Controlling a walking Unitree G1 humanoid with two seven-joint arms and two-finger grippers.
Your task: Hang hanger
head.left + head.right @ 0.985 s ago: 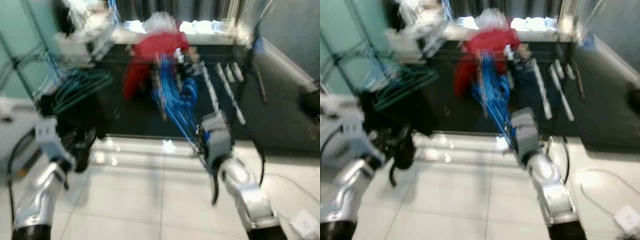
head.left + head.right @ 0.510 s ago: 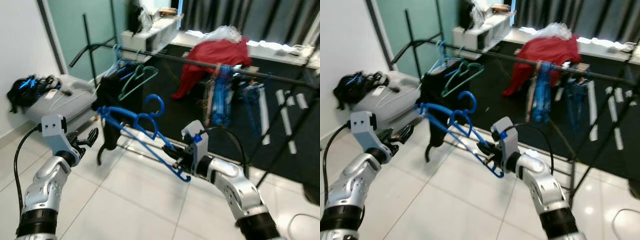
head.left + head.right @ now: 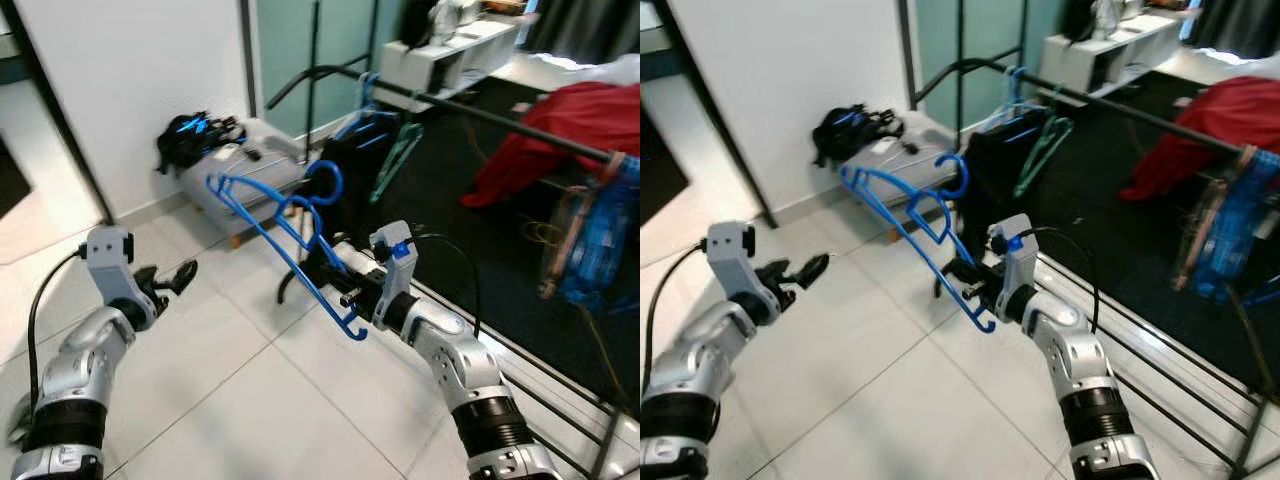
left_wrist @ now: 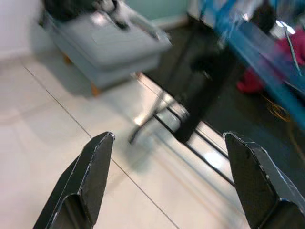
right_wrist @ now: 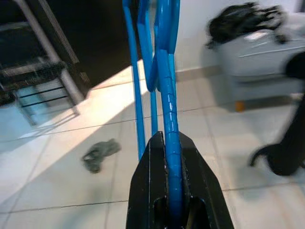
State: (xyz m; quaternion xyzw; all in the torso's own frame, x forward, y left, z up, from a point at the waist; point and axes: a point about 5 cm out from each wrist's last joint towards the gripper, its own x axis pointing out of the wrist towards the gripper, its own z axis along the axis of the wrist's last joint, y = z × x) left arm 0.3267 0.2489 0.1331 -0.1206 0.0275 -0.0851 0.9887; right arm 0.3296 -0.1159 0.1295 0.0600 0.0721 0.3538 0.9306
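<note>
A grey padded stool (image 3: 235, 172) stands against the white wall (image 3: 130, 80) at the far left, with a black bag with blue trim (image 3: 190, 135) heaped on its left end. Farther right, a red cloth (image 3: 570, 125) lies behind the rail. A white low shelf unit (image 3: 450, 55) sits far back. A crumpled grey rag (image 5: 98, 153) lies on the pale tiled floor (image 3: 230, 400).

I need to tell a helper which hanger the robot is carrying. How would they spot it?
Find the black clothes rail running across the room. In front of it, over the white floor tiles, the right gripper is shut on a blue hanger. Unlike the green hanger hooked on the rail, this one is held tilted in the air.
</note>
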